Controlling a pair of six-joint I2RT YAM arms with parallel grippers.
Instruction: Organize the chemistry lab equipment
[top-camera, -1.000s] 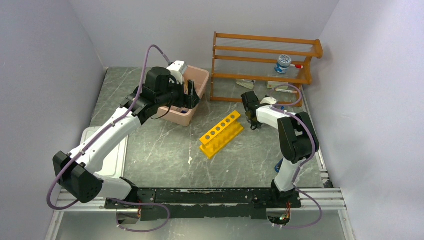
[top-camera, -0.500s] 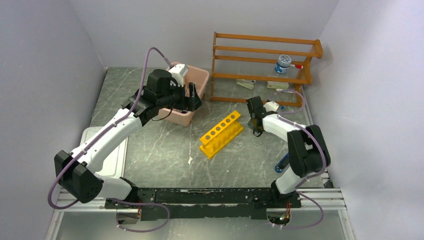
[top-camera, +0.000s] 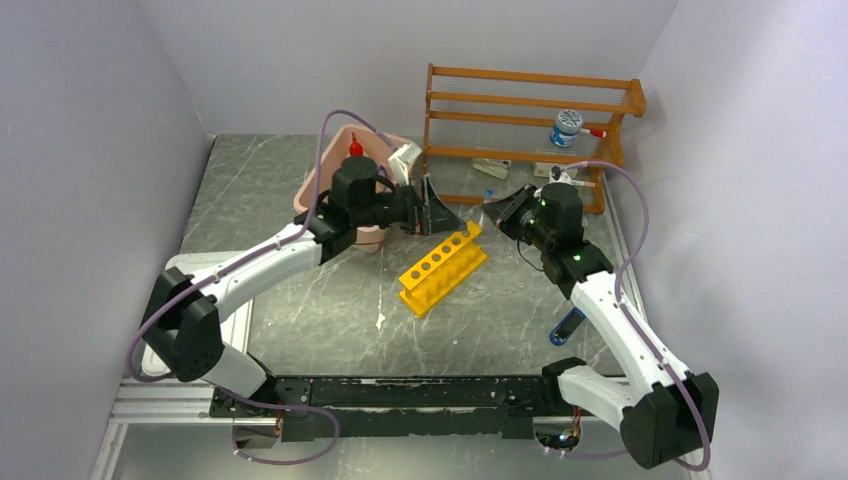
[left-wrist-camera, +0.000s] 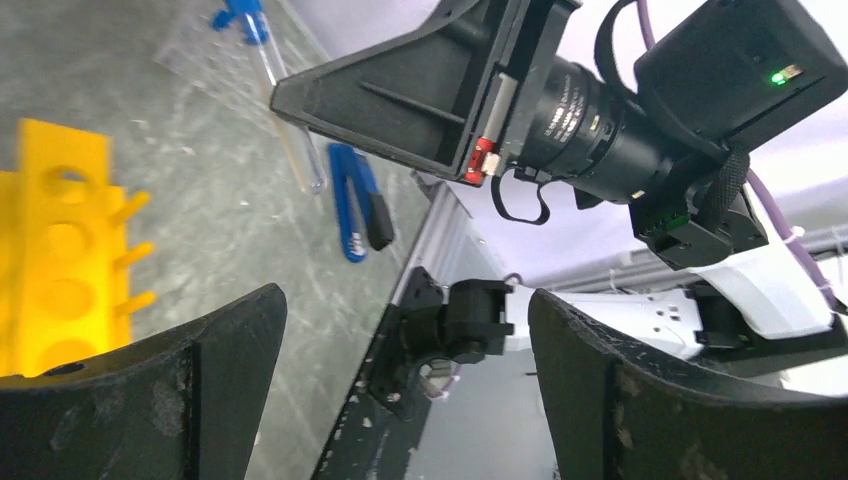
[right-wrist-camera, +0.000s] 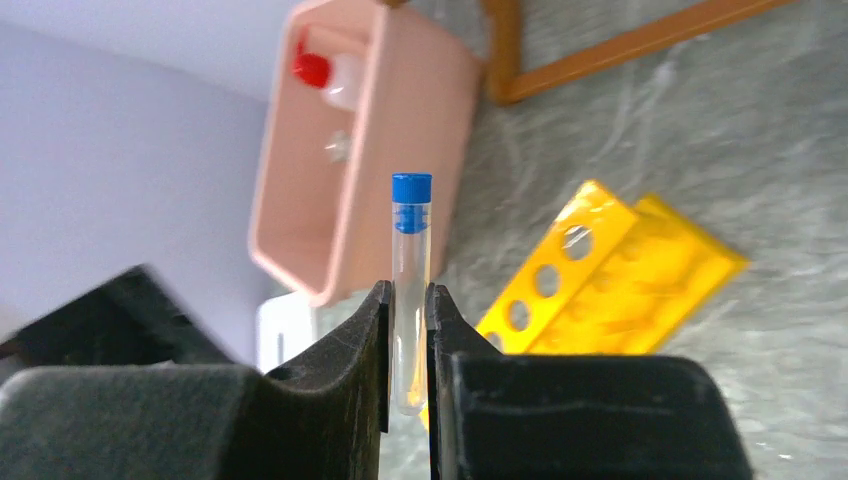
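the right tool is clamped on a clear tube with a blue cap, cap end jutting past its tips, likely for slotting into the yellow holed rack just beyond. the left tool gapes wide, empty.

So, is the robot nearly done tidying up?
Not nearly. The red-capped bottle sits in the pink tub. The right jaws pinch a blue-capped tube. The yellow rack has empty holes, and a blue tool lies loose.
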